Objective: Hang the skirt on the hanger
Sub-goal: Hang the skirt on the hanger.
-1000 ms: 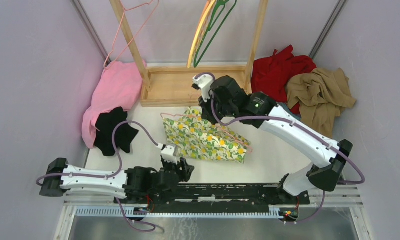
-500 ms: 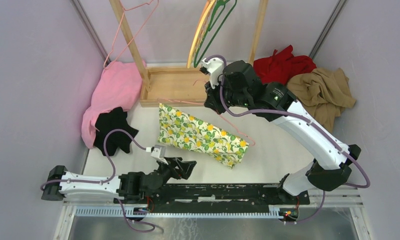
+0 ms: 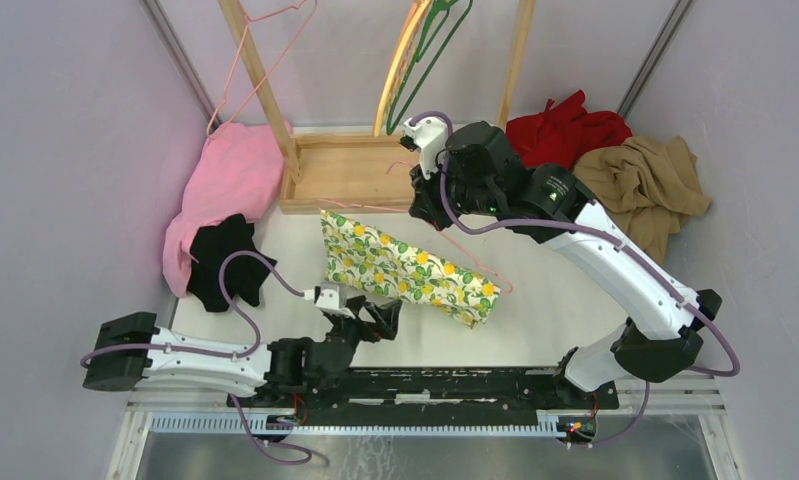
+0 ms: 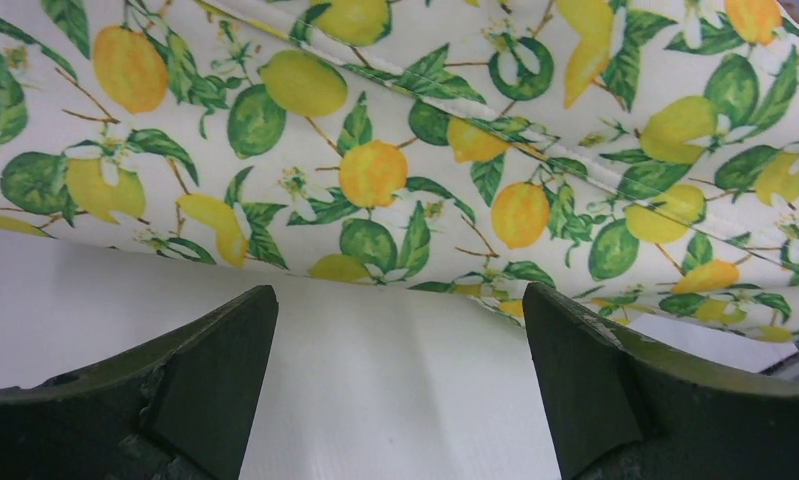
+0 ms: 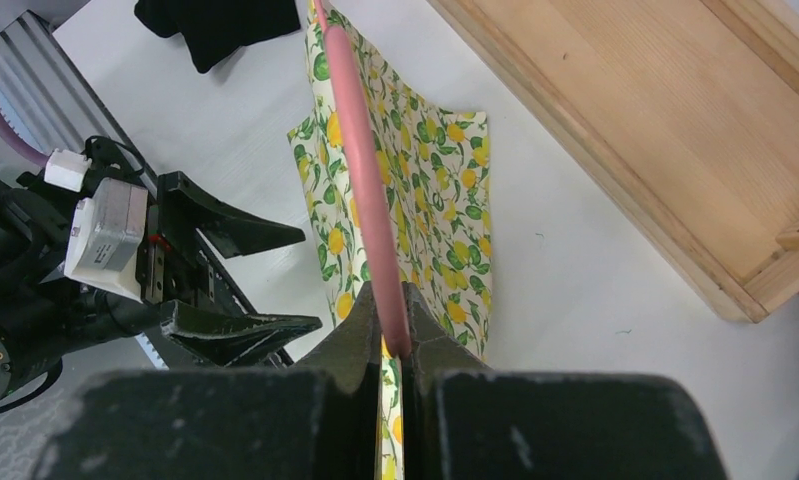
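Top external view: skirt [image 3: 405, 268] at middle of counter [image 3: 550, 310], far edge near wooden rack base [image 3: 340, 175], near edge just ahead of left hand [image 3: 380, 315]. Left hand spread wide, holding nothing, bare counter between fingers. Right hand [image 3: 425, 208] pinching pink hanger [image 5: 360, 200] wire along skirt's upper edge. Open counter right of skirt.

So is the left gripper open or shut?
Open. In the left wrist view the left gripper gapes wide with nothing in it, just short of the skirt.
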